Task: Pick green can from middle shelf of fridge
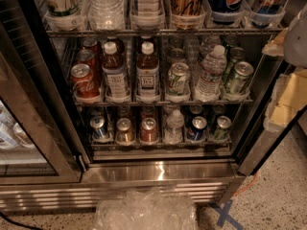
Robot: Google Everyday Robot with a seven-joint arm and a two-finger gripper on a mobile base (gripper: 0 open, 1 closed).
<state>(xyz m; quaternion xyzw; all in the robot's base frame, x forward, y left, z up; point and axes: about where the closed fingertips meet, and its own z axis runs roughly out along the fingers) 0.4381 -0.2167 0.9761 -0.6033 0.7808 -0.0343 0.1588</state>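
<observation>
The fridge [158, 172] stands open in front of me. The green can [238, 77], dark green with a silver top, stands at the right end of the middle shelf [163, 101], at the front of its lane. Left of it stand a clear water bottle [209, 73], a paler silver can with green swirls [178, 79], two brown bottles and a red cola can [85, 82]. My gripper [282, 83] shows pale and yellowish at the right edge of the view, outside the cabinet, a little right of the green can and at about its height.
The glass door [29, 128] on the left is shut. The upper rack [163, 31] holds bottles and Pepsi cans. The bottom rack [158, 142] holds several cans. Crumpled clear plastic [144, 212], a blue tape cross [223, 213] and an orange cable [247, 183] lie on the floor.
</observation>
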